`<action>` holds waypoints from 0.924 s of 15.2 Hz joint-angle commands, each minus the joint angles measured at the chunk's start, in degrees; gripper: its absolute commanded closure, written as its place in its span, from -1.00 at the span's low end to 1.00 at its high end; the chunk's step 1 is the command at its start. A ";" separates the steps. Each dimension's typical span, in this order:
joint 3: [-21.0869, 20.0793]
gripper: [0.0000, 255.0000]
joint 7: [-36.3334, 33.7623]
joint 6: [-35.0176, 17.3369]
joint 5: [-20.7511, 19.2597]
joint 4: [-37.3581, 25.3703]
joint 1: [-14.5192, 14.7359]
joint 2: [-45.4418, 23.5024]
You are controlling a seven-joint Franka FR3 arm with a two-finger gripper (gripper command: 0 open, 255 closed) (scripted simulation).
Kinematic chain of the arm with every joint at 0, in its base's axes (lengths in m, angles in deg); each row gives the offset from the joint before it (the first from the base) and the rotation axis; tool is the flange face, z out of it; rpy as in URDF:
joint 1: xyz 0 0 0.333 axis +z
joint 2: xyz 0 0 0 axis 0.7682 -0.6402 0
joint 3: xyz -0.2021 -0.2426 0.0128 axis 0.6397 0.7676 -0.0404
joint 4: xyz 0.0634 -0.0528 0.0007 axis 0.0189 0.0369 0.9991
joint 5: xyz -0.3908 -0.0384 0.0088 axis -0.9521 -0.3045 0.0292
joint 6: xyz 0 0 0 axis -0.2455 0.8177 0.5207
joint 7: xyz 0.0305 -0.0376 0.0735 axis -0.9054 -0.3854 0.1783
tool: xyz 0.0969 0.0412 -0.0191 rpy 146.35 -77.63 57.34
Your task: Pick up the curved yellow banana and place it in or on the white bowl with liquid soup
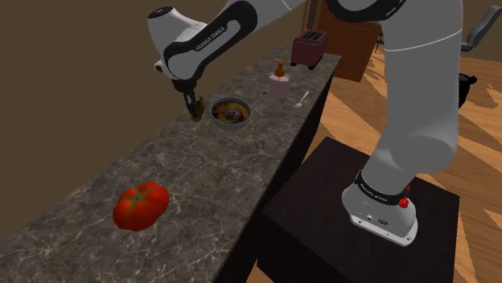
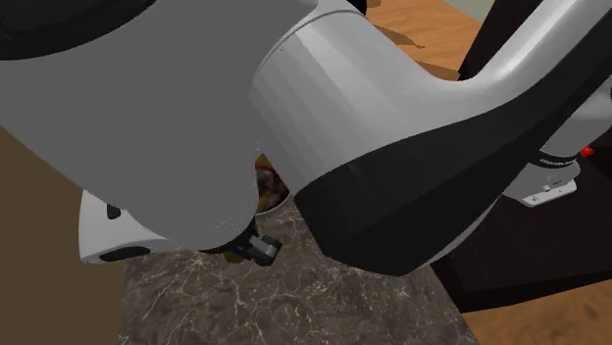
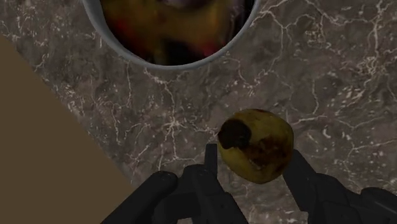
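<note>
We see a dark veined counter [image 1: 96,173], and the white arm [image 1: 217,36] reaches over it. On it stands the bowl [image 3: 167,65] with soup. The gripper [image 3: 252,159] clasps the brown-spotted yellow banana [image 3: 256,141], just beside the bowl.

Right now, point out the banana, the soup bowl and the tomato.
banana [image 3: 256,145], wrist view, on its dark-spotted end.
bowl [image 3: 167,67], wrist view, on its pale rim.
tomato [image 1: 141,206], shoulder view, on its red middle.
</note>
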 commanded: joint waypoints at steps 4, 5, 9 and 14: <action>1.32 1.00 5.89 -2.88 0.85 3.89 -4.85 2.27; 1.60 1.00 7.09 -3.34 1.03 4.39 -5.78 2.56; 2.76 1.00 12.01 -4.92 1.76 5.69 -9.49 3.24; 4.04 1.00 17.07 -6.71 2.46 6.07 -13.22 2.78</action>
